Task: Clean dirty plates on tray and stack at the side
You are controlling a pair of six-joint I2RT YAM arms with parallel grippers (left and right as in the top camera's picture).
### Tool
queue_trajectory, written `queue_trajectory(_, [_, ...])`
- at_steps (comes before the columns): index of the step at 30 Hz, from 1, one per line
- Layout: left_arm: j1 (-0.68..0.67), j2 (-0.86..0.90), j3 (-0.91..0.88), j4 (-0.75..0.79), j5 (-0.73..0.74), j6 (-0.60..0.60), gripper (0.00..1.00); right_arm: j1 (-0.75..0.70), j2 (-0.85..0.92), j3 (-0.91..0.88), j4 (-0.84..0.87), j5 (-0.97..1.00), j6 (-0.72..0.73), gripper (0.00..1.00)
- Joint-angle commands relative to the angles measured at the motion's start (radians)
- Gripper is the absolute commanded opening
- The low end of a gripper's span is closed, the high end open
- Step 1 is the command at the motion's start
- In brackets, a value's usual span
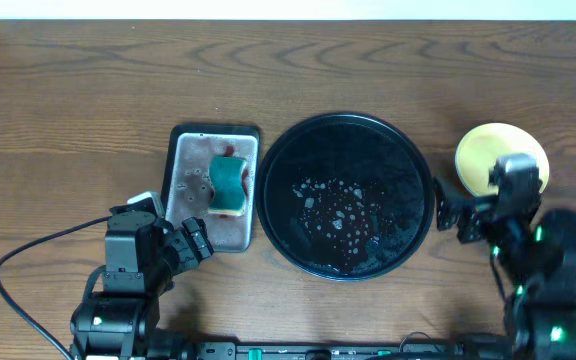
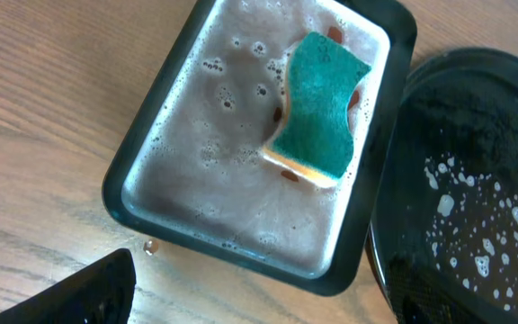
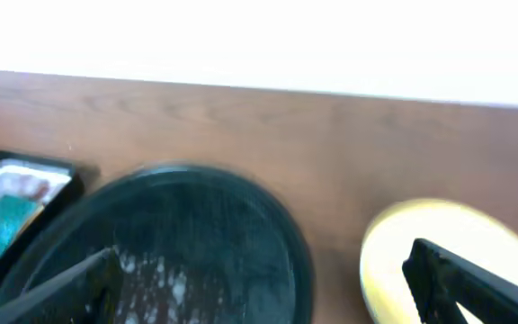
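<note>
**Desk:** Two end effectors, what state?

**Photographer:** The right end effector (image 3: 263, 256) is spread wide and empty, just right of the black tray (image 1: 398, 160). The left end effector (image 1: 196, 243) is parted too, holding nothing, left of the tray.

**Desk:** The plates?

**Photographer:** A pale yellow plate (image 1: 483, 150) sits on the desk (image 1: 68, 100), right of the tray. A green sponge (image 2: 322, 103) lies in a sudsy grey metal tray (image 2: 151, 153), just left of it.
</note>
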Motion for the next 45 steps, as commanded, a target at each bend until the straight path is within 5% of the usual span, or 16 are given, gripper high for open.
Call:
queue_trajectory(1, [-0.001,0.001,-0.003,-0.003,-0.013,-0.005,0.89,0.045,-0.171,-0.175,0.148,0.000,-0.040,0.99])
queue_trajectory(12, [-0.001,0.001,-0.003,-0.003,-0.013,-0.005,0.89,0.101,-0.520,-0.614,0.603,0.044,-0.040,0.99])
queue_trajectory(22, [-0.001,0.001,-0.003,-0.003,-0.013,-0.005,0.89,0.101,-0.596,-0.645,0.355,0.056,-0.163,0.99])
queue_trajectory(45, [-0.001,0.001,-0.003,-0.003,-0.013,-0.005,0.89,0.101,-0.594,-0.645,0.360,0.056,-0.153,0.99])
